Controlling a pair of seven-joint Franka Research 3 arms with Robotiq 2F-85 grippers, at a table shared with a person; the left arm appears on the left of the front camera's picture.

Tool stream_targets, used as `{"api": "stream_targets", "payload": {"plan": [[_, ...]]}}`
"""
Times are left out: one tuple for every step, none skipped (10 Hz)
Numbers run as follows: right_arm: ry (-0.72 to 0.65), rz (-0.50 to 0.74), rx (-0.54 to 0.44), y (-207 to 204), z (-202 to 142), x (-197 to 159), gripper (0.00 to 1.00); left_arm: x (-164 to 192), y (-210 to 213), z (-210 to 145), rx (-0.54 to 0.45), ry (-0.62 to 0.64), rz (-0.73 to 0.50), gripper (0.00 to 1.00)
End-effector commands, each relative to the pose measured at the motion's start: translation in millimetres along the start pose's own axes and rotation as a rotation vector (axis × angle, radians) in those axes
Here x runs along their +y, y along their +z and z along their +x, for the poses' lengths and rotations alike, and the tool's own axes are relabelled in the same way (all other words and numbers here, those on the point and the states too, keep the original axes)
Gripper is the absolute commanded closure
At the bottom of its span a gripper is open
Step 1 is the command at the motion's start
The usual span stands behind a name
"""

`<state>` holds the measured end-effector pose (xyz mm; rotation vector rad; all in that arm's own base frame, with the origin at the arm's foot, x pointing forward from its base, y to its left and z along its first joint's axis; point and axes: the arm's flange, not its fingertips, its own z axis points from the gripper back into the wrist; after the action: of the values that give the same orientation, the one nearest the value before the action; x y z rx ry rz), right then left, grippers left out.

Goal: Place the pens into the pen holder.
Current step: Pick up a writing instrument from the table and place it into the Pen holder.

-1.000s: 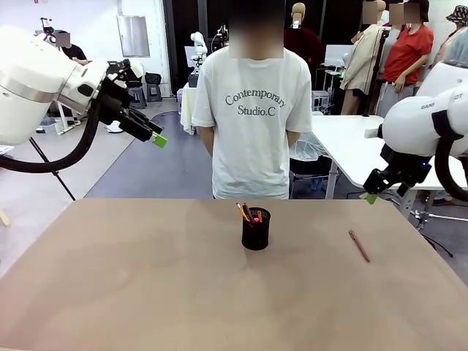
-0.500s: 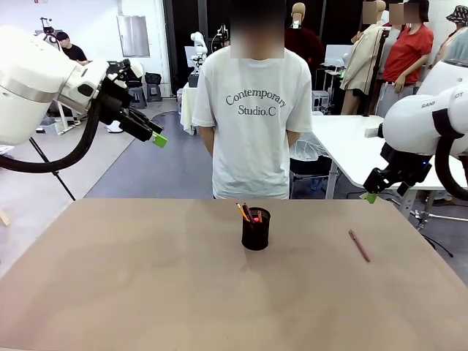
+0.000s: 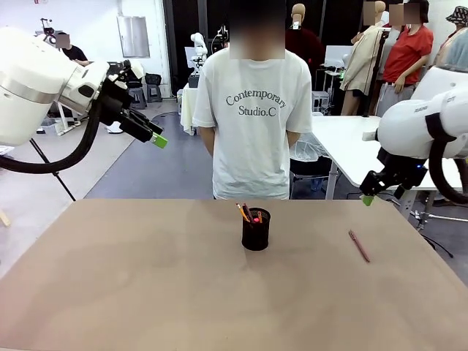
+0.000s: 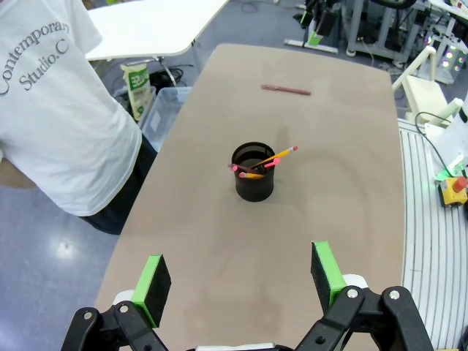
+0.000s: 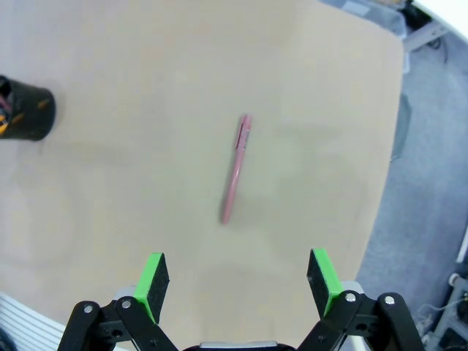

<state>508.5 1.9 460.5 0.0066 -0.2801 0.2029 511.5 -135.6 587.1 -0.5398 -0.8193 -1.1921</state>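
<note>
Beige tabletop (image 3: 131, 292), pretty plain, and roughly in the middle of it stands the little black mesh cup (image 3: 256, 230). Several sticks are in it, among them a yellow pencil (image 4: 281, 153) leaning over the rim with its eraser end up, and a black pen (image 4: 252, 169) with pink ends sitting lower, crossing under the pencil. One more, a maroon pen (image 3: 359, 246), lies flat on the table well apart from the cup, over on the robot's right side and near that edge. Neither arm is touching anything. The left gripper (image 4: 239, 272) hangs high above the robot's left side of the table, up in the air, with its green-padded fingers spread wide and nothing between them; from its own camera the cup sits straight ahead between the two fingers, far below. The right gripper (image 5: 238, 272) is also wide open and empty, raised off the table above the right edge, and looking down along its fingers you get the maroon pen lying pretty much centred between them, with the cup off at the side of that shot. A person (image 3: 252, 124) in a white T-shirt stands at the far side, right behind the cup, arms down and hands out of sight.
</note>
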Motion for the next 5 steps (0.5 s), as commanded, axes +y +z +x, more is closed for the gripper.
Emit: {"api": "stream_targets", "payload": {"plan": [[-0.092,-0.003,0.026,-26,39,8,0.0,0,2,0,0.001,0.002,0.007,0.0],[-0.124,-0.005,0.042,-43,50,11,0.0,0,2,0,0.001,0.002,0.007,0.0],[-0.158,-0.02,0.084,-58,58,13,0.0,0,2,0,0.001,0.002,0.007,0.0],[-0.152,-0.043,0.113,-76,71,12,0.0,0,2,0,0.001,0.002,0.007,0.0],[-0.165,-0.041,0.127,-95,73,14,0.0,0,2,0,0.001,0.002,0.007,0.0]]}}
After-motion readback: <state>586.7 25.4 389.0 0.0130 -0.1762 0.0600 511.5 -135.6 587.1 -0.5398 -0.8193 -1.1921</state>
